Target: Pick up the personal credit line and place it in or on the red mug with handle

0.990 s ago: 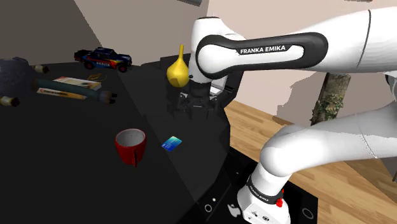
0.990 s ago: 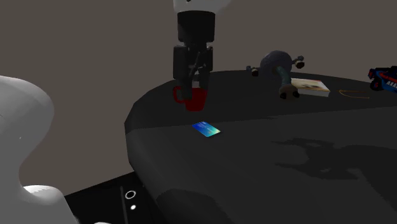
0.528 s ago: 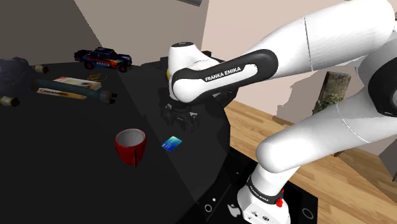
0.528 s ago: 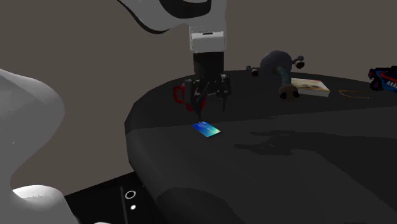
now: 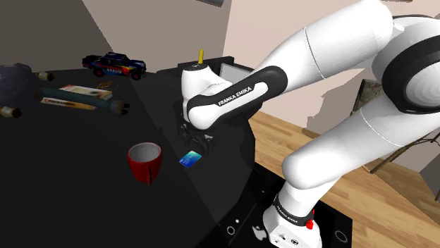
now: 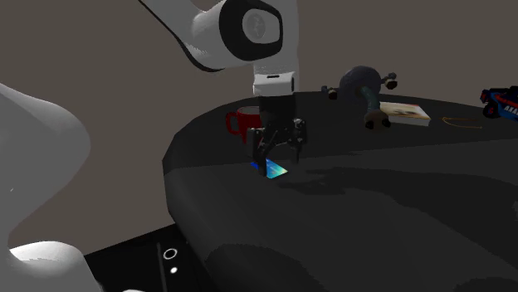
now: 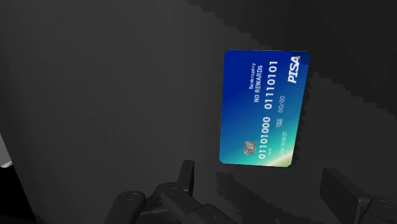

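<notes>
Home room, wooden floor [image 5: 402,218], toy car [image 5: 113,65]

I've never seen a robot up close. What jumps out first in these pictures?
The big white arm bends over a dark table, its black gripper open and poised low over a bright blue card. A red mug stands to the shoulder view's left of the card. A blue toy truck sits at the table's far side.

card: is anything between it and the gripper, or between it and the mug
Nothing visible. The open gripper hangs just above the card, and only bare table lies between the card and the red mug.
</notes>
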